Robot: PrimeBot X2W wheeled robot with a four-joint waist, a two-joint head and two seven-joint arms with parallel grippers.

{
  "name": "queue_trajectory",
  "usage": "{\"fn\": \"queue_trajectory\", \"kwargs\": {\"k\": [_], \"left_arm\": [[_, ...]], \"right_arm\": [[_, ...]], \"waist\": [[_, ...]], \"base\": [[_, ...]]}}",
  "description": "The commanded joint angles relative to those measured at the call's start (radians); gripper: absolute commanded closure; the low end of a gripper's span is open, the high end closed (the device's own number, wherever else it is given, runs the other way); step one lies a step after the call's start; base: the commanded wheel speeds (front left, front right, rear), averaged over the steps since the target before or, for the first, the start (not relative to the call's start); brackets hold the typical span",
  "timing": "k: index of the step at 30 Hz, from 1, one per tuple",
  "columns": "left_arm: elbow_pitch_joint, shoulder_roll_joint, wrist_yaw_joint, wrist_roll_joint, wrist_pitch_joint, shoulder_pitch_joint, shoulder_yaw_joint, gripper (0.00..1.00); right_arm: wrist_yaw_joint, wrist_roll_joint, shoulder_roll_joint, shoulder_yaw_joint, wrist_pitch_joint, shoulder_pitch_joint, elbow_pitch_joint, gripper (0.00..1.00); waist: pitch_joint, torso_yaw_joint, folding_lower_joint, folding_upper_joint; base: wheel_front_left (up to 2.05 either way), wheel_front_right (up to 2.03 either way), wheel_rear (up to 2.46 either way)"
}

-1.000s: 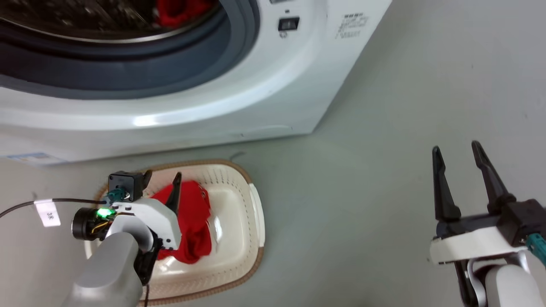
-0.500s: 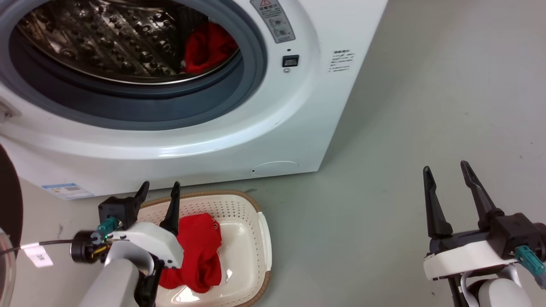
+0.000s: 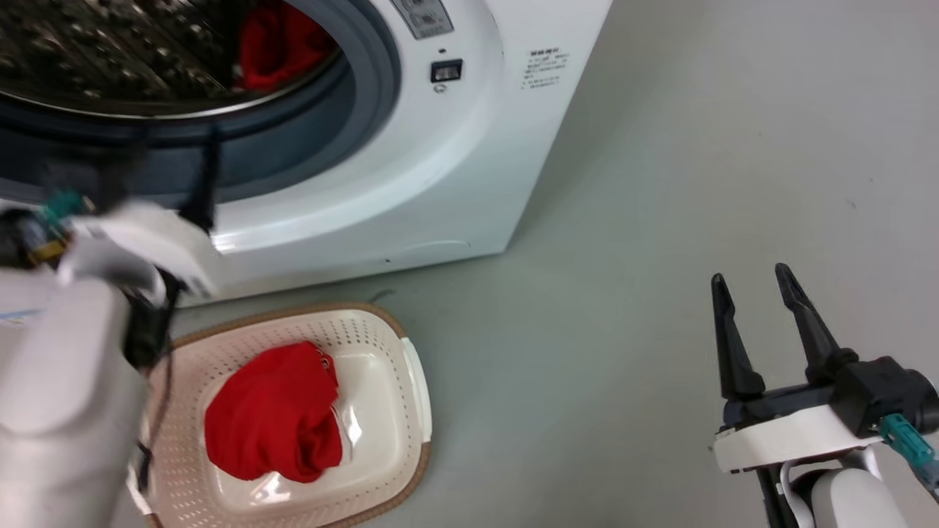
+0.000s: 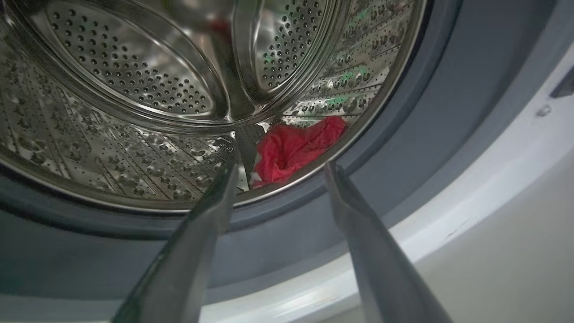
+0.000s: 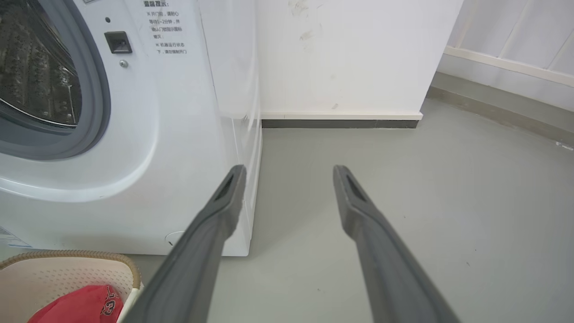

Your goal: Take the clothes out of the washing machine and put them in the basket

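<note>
Fingers apart and empty, the left gripper (image 4: 282, 165) points into the drum (image 4: 134, 89) of the washing machine (image 3: 440, 169), where a red garment (image 4: 296, 146) lies straight ahead just inside the rim; the right gripper (image 3: 750, 273), likewise spread, hangs well apart, and a second garment (image 3: 271, 418) sits in the basket (image 3: 411, 367).

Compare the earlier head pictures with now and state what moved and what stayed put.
The left gripper rose from the basket to the front of the washing machine, open and empty, aimed at the red garment inside it. The other red garment stayed in the basket; the right gripper stayed open above the floor. The head view also shifted.
</note>
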Motion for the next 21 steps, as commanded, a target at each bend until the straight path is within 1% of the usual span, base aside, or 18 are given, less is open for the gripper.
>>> {"fn": "queue_trajectory", "kwargs": {"k": [1,5,12,13,14,15,17,21], "left_arm": [[-0.001,0.019,-0.006,0.003,0.026,-0.05,0.002,0.0],[0.038,0.08,-0.027,-0.004,0.152,-0.203,-0.006,0.0],[0.181,0.165,-0.049,-0.045,0.38,-0.48,-0.033,0.0],[0.181,0.165,-0.049,-0.045,0.38,-0.48,-0.033,0.0],[0.22,0.186,-0.052,-0.047,0.428,-0.549,-0.041,0.0],[0.22,0.186,-0.052,-0.047,0.428,-0.549,-0.041,0.0],[0.254,0.207,-0.051,-0.051,0.478,-0.609,-0.052,0.0],[0.309,0.226,-0.052,-0.052,0.555,-0.711,-0.072,0.0]], "right_arm": [[-0.001,0.007,0.0,0.009,-0.002,-0.024,-0.009,0.0],[-0.001,0.038,0.0,0.038,-0.002,-0.049,-0.021,0.0],[-0.001,0.088,0.0,0.09,-0.002,-0.1,-0.039,0.0],[-0.001,0.088,0.0,0.09,-0.002,-0.1,-0.039,0.0],[-0.001,0.101,0.0,0.11,-0.002,-0.108,-0.042,0.0],[-0.001,0.101,0.0,0.11,-0.002,-0.108,-0.042,0.0],[-0.001,0.113,0.0,0.131,-0.002,-0.113,-0.045,0.0],[-0.001,0.13,0.0,0.164,-0.002,-0.111,-0.056,0.0]], "waist": [[0.059,-0.035,0.0,-0.0001],[0.136,-0.072,0.0,-0.0001],[0.253,-0.157,0.0,-0.0001],[0.253,-0.157,0.0,-0.0001],[0.279,-0.183,0.0,-0.0001],[0.279,-0.183,0.0,-0.0001],[0.304,-0.209,0.0,-0.0001],[0.342,-0.251,0.0,-0.0001]], "base": [[0.0,0.0,0.0],[0.0,0.0,0.0],[0.0,0.0,0.0],[0.0,0.0,0.0],[0.0,0.0,0.0],[0.0,0.0,0.0],[0.0,0.0,0.0],[0.0,0.0,0.0]]}}
